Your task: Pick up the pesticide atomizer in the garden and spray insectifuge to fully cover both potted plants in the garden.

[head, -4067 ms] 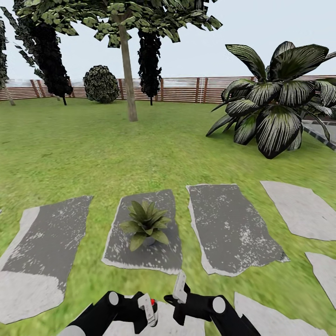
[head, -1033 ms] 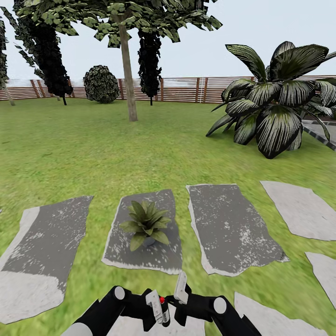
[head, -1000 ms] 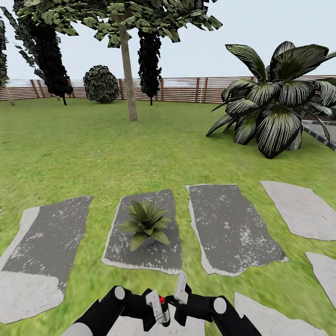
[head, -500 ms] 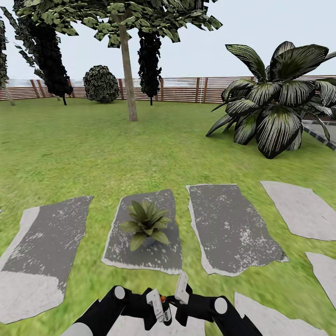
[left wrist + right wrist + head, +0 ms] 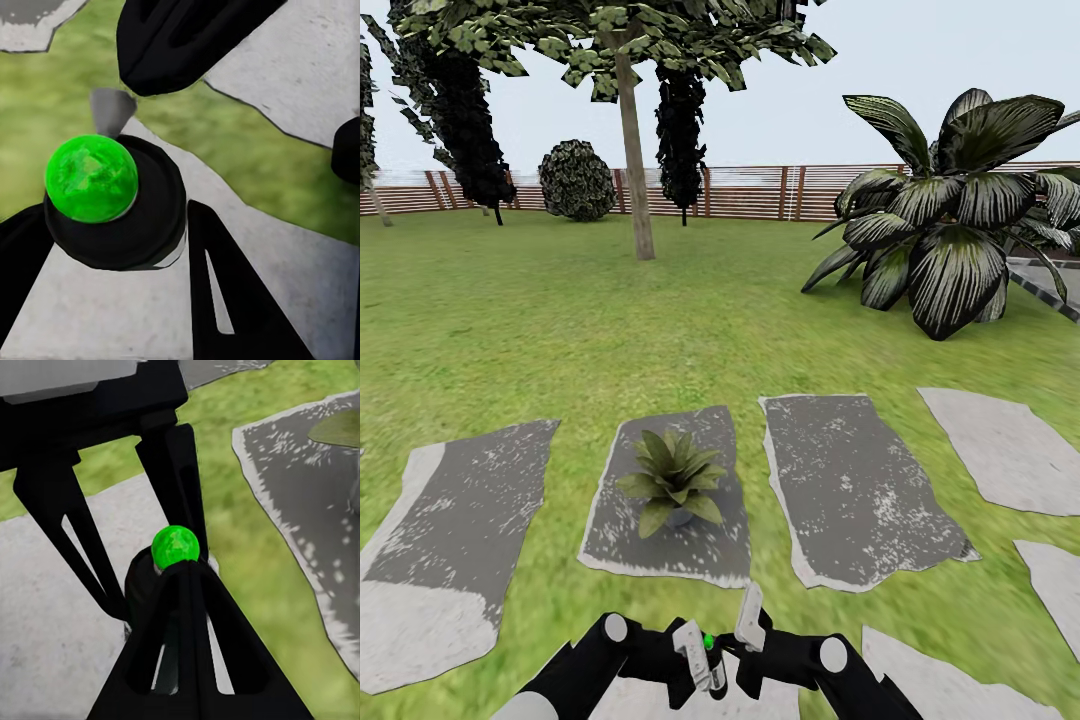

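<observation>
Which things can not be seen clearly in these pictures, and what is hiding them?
- Pesticide atomizer: in the head view too small; the gripper fingers cover its body, leaving just its green top.
- Potted plant: its pot is hidden under the leaves.
- Right gripper: whether it touches the atomizer cannot be told; its own fingers block the contact.
- Big striped plant: cut off by the head view's edge.

Big white-striped plant [image 5: 950, 220] right; round bush [image 5: 577, 180], tree trunk [image 5: 632, 150] by fence.
</observation>
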You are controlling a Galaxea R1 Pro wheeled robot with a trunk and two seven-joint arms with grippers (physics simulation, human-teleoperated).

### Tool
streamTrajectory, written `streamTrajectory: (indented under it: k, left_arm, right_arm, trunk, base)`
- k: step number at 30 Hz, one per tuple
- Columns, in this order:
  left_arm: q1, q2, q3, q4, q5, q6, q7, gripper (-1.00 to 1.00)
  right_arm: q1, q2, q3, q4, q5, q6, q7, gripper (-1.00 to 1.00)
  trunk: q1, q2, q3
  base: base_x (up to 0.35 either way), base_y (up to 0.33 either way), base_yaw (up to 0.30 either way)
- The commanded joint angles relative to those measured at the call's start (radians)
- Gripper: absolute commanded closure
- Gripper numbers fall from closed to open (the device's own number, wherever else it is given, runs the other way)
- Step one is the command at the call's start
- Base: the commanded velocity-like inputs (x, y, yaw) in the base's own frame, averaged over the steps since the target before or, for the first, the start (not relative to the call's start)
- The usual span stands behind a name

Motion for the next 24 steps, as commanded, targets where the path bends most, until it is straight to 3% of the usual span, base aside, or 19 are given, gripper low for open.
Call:
streamTrajectory:
  k: [1, 5, 7, 14, 24]
  left_arm:
    - [0.000, 0.002, 0.000, 0.001, -0.012, -0.010, 0.000, 1.00]
    - [0.000, 0.020, -0.001, 0.005, -0.019, -0.005, 0.002, 1.00]
    - [0.001, 0.059, -0.001, 0.007, -0.022, -0.001, 0.003, 1.00]
    - [0.002, 0.148, 0.001, 0.009, -0.022, 0.002, 0.003, 1.00]
    - [0.002, 0.246, -0.001, 0.011, -0.024, 0.002, 0.003, 1.00]
  right_arm:
    - [0.000, 0.000, -0.001, -0.001, 0.010, -0.006, 0.000, 1.00]
    - [0.000, 0.000, -0.001, -0.001, 0.010, -0.006, 0.000, 1.00]
    - [0.000, 0.000, -0.001, -0.001, 0.010, -0.006, 0.000, 1.00]
    - [0.000, 0.000, 0.000, -0.001, 0.010, -0.005, 0.000, 1.00]
    - [0.000, -0.006, -0.004, 0.045, 0.011, -0.005, -0.004, 1.00]
  trunk:
    - [0.000, 0.000, -0.001]
    - [0.000, 0.000, -0.001]
    - [0.000, 0.000, -0.001]
    - [0.000, 0.000, -0.001]
    - [0.000, 0.000, -0.001]
  base:
    - [0.000, 0.000, 0.000]
    - [0.000, 0.000, 0.000]
    - [0.000, 0.000, 0.000]
    - [0.000, 0.000, 0.000]
    - [0.000, 0.000, 0.000]
